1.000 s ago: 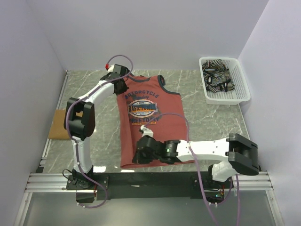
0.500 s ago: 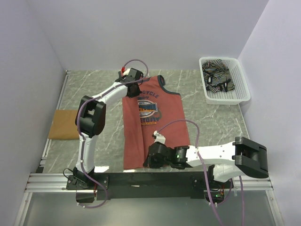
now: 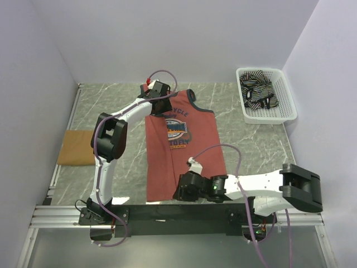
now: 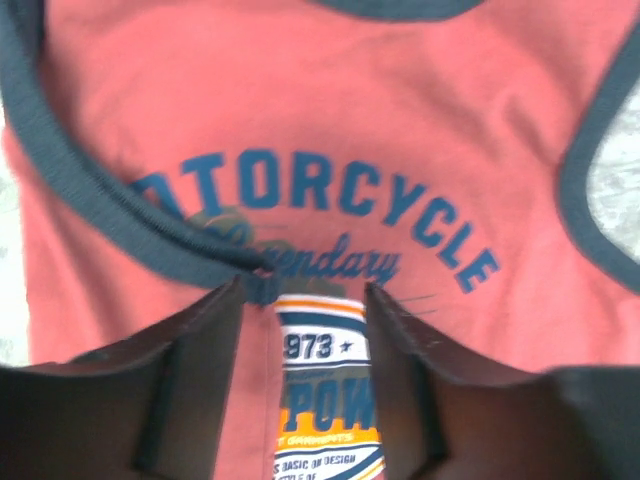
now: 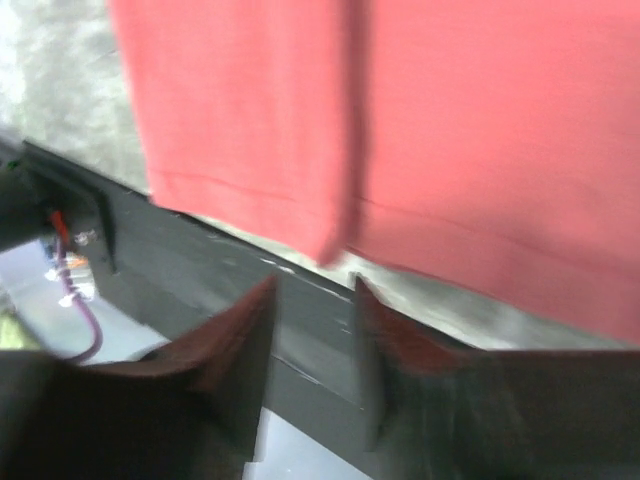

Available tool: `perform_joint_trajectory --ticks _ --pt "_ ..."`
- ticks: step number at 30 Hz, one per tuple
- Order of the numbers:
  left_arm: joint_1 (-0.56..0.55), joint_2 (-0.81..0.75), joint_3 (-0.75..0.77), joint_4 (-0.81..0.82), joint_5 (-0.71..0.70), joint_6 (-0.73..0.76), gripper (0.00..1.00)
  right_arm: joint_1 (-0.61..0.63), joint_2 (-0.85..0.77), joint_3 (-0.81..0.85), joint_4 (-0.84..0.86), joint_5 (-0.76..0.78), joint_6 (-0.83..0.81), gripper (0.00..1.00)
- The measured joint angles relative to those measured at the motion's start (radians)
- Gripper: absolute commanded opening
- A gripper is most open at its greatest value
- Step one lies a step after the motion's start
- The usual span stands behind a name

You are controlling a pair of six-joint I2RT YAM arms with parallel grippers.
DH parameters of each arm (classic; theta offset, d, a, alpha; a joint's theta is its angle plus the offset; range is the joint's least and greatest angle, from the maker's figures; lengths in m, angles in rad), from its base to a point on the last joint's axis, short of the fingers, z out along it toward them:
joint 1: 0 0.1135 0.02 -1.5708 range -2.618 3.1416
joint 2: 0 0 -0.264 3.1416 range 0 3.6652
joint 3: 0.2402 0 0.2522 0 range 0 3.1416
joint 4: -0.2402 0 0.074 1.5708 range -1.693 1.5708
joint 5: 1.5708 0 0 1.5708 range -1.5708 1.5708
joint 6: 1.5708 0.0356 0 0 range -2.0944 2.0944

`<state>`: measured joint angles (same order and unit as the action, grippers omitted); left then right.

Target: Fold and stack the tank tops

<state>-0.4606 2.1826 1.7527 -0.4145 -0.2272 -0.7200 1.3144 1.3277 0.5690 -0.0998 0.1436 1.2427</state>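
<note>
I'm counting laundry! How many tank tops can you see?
3. A folded tan tank top at the left edge of the table, the red tank top spread in the middle, a striped tank top bunched in the white basket, which might hide more.

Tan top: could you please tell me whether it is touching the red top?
Apart. The top view shows bare table between the tan top at the left edge and the red top in the middle.
</note>
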Motion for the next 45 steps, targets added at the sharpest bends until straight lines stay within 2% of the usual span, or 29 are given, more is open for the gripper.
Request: perform_joint_trajectory --ticks 2,3,5,6,8,9,11,12,17,23,31,34,37,38,40,41,45 --pt "0.001 -0.002 -0.002 0.023 0.007 0.006 0.63 0.007 -0.048 -0.016 -0.056 0.03 0.014 0.5" --pt "0.003 -0.008 -0.01 0.037 0.01 0.006 0.59 0.011 -0.078 -0.018 -0.091 0.048 0.018 0.5" --pt "0.009 -0.033 -0.036 0.055 0.013 0.001 0.49 0.021 -0.124 -0.006 -0.142 0.083 0.016 0.5" --pt "0.012 -0.048 -0.05 0.053 0.013 -0.006 0.38 0.025 -0.129 0.014 -0.171 0.103 0.012 0.5" --pt "0.024 -0.083 -0.071 0.045 0.013 -0.027 0.27 0.031 -0.104 0.08 -0.219 0.134 -0.013 0.5" --pt "0.034 -0.098 -0.076 0.042 0.01 -0.038 0.17 0.032 -0.071 0.13 -0.243 0.153 -0.031 0.5" --pt "0.05 -0.113 -0.077 0.034 -0.004 -0.059 0.11 0.034 0.014 0.238 -0.258 0.18 -0.072 0.5" --pt "0.057 -0.116 -0.077 0.031 -0.008 -0.064 0.05 0.035 0.061 0.288 -0.262 0.189 -0.093 0.5" --pt "0.096 -0.088 -0.081 0.002 -0.01 -0.089 0.0 0.036 0.293 0.477 -0.269 0.22 -0.199 0.49" --pt "0.126 0.004 -0.096 -0.005 -0.002 -0.081 0.01 0.045 0.513 0.571 -0.285 0.226 -0.293 0.49" --pt "0.16 0.029 -0.086 0.01 0.023 -0.057 0.01 0.116 0.679 0.79 -0.305 0.227 -0.362 0.48" --pt "0.18 0.047 -0.055 -0.006 0.037 -0.037 0.05 0.125 0.732 0.864 -0.288 0.198 -0.375 0.48" --pt "0.205 0.068 -0.015 -0.023 0.05 -0.005 0.15 0.123 0.758 0.906 -0.269 0.162 -0.383 0.48" --pt "0.214 0.077 0.003 -0.028 0.058 0.007 0.22 0.122 0.762 0.914 -0.256 0.146 -0.389 0.48" --pt "0.231 0.097 0.042 -0.034 0.071 0.031 0.29 0.116 0.762 0.918 -0.232 0.125 -0.399 0.5" --pt "0.238 0.106 0.059 -0.035 0.077 0.043 0.38 0.114 0.76 0.917 -0.214 0.117 -0.404 0.52" --pt "0.259 0.111 0.082 -0.032 0.118 0.078 0.57 0.097 0.691 0.838 -0.146 0.108 -0.418 0.6"
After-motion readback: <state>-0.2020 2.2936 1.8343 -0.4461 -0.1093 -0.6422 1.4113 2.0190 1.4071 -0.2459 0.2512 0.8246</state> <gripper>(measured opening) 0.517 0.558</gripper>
